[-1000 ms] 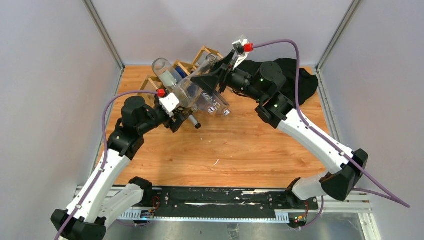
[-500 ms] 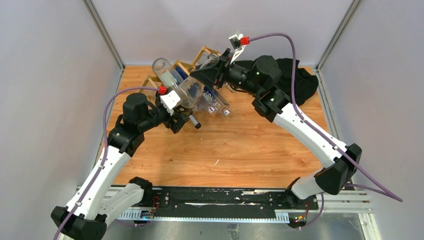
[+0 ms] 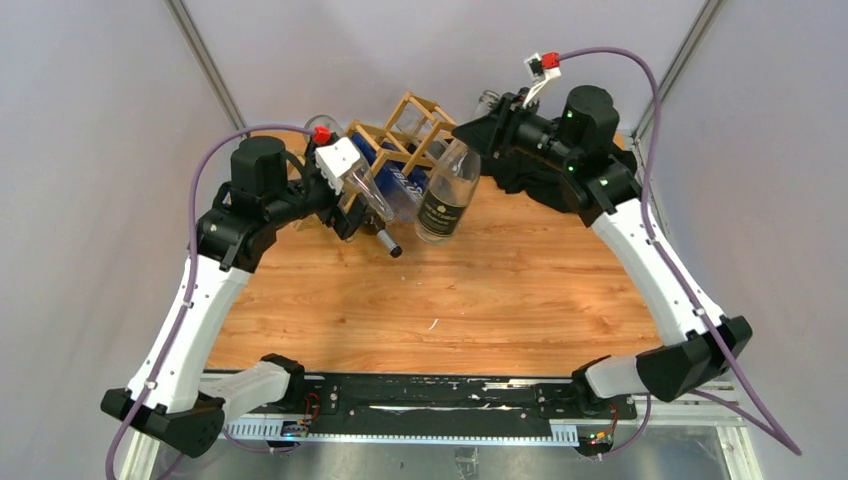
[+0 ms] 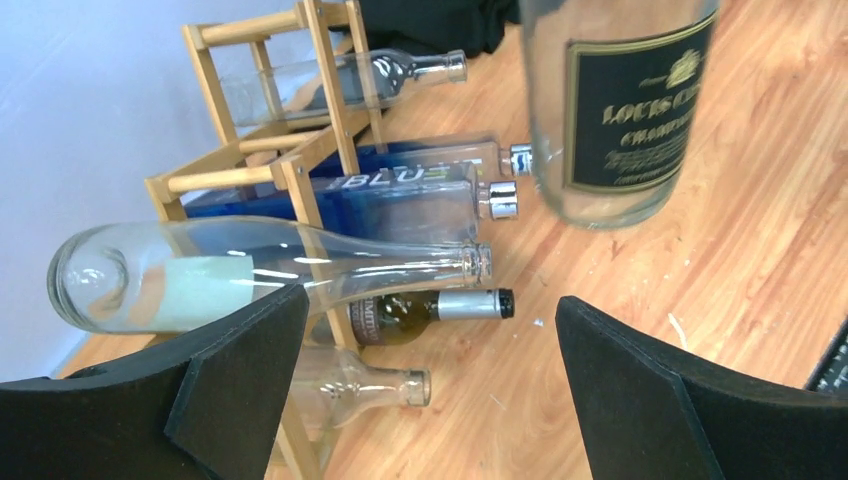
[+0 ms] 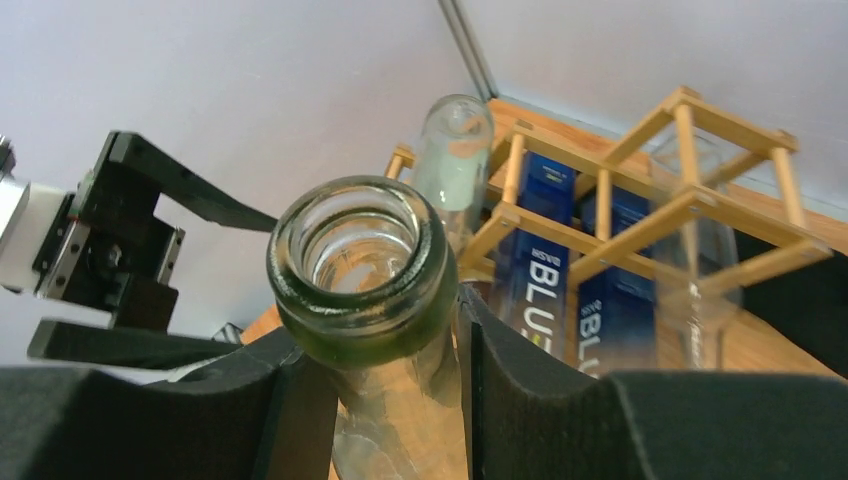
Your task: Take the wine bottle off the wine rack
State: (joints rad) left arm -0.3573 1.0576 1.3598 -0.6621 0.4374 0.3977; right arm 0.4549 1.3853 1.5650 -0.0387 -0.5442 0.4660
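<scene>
From above, we see the bottle (image 3: 440,200) out of the rack (image 3: 415,100). It hangs tilted just in front of the rack at upper centre, base down toward the table (image 3: 500,300). The right gripper (image 3: 480,135) has it by the neck from the upper right.

In the left wrist view, the left gripper (image 4: 430,300) is spread wide with nothing between its fingers. The bottle's labelled base fills the upper right of the frame, apart from the rack and the other bottles (image 4: 270,275) lying in it at left.

In the right wrist view, the fingers (image 5: 520,400) pinch the neck just under the lip, the mouth facing the lens.

We judge the lift-out done and the carry-away in hand. Next we would swing the bottle over bare wood, bring it upright, lower it until the base sits, then release. The grip is high, so the body may swing.
</scene>
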